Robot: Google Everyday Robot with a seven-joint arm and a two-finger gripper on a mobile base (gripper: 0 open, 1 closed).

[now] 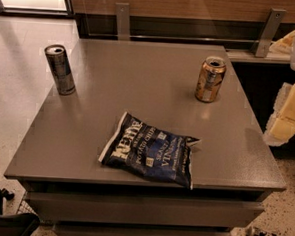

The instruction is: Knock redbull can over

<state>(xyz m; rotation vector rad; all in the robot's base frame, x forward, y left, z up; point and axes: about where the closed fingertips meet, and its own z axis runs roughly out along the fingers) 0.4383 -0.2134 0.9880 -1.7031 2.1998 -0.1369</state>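
The redbull can [60, 69] is slim, tall and dark silver-grey with a silver pull-tab top. It stands upright near the far left edge of the grey table [139, 84]. My gripper [287, 117], white and pale yellow, hangs at the right edge of the view, just beyond the table's right side. It is far from the redbull can, with the whole table width between them, and it touches nothing on the table.
A shorter gold-bronze can [210, 79] stands upright at the far right of the table. A dark blue chips bag [150, 154] lies flat near the front edge. A black object [1, 216] sits on the floor at bottom left. A wall with metal brackets [122, 21] runs behind.
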